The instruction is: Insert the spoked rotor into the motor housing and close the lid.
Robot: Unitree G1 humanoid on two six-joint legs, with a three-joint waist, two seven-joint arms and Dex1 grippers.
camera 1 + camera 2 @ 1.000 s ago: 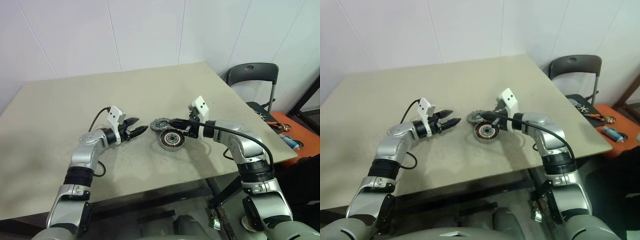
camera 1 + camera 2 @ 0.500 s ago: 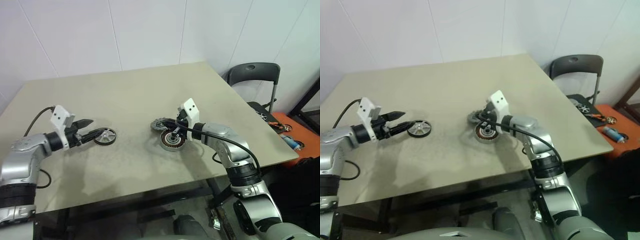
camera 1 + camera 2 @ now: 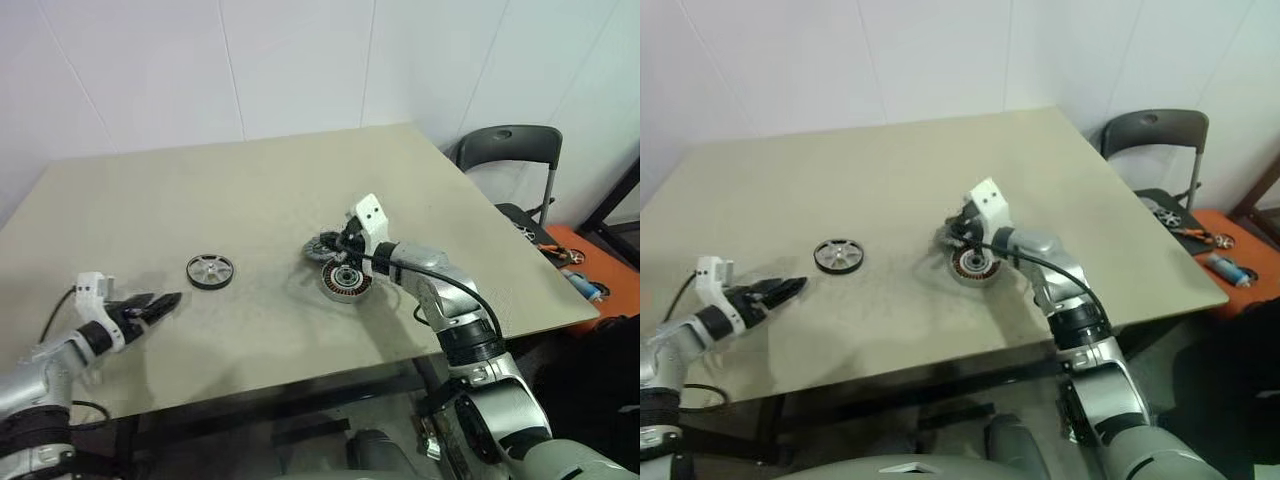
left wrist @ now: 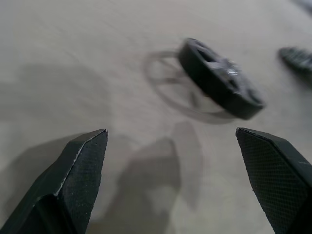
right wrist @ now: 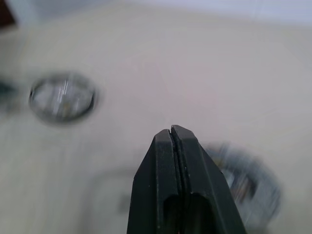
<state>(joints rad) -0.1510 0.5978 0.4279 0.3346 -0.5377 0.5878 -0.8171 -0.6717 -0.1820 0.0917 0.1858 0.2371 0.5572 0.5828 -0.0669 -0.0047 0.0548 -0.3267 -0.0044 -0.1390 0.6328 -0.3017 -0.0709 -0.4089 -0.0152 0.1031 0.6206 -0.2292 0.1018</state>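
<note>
Matte beige table (image 3: 250,190). Round copper-wound motor housing (image 3: 345,281) sits centrally; notched grey lid (image 3: 322,246) touches its far edge. Black spoked rotor (image 3: 210,271) lies flat, well left. Left gripper (image 3: 155,306) gapes wide, empty — right gripper (image 5: 175,132) pinched closed above the housing.

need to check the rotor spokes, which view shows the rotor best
The left wrist view: the rotor is closest there, though blurred and seen at a slant. Both eye views show it small and flat on the table. The right wrist view shows it as a blurred disc.
</note>
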